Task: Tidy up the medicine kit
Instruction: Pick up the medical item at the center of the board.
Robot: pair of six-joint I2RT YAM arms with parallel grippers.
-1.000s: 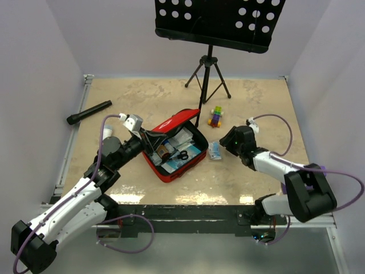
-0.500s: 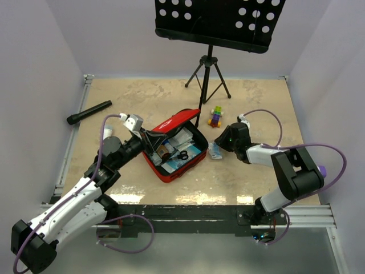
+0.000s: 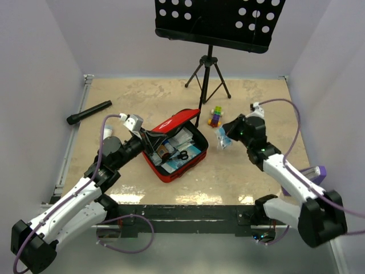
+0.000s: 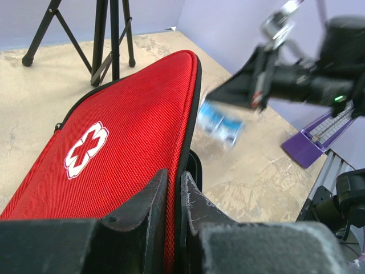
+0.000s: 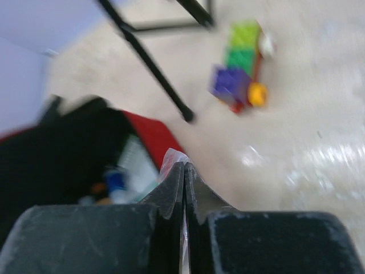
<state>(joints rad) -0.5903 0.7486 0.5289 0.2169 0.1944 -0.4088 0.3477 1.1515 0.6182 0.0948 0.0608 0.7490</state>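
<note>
- My left gripper is clamped onto the edge of the kit's lid. The two fingers have the red fabric rim pinched between them, bottom middle of the left wrist view.
- My right gripper is closed on a small packet. From the top it sits right of centre, with the packet hanging off the fingertips just right of the kit.
- In the right wrist view my jaws are pressed together, with only a crinkly clear edge of the packet poking out at the tips. That view is pretty blurry.
- The left wrist view shows the packet too, blue and white, off the table and just past the lid's far edge.
- The kit sits open in the middle of the table, turned at a diagonal.
- It's a rounded-square red fabric case with black lining, and the lid is tipped up toward the upper left side.
- There's a white cross outlined on the outside of the lid, and the weave of the fabric shows nicely up close.
- Inside it's a jumble of white and blue packets, black-handled scissors and a little brown bottle.
- Other stuff on the table:
  - a black flashlight at the left edge, well apart from the kit
  - colourful toy blocks just above my right gripper
  - a black stand at top centre, one tripod leg coming down by the lid
</note>
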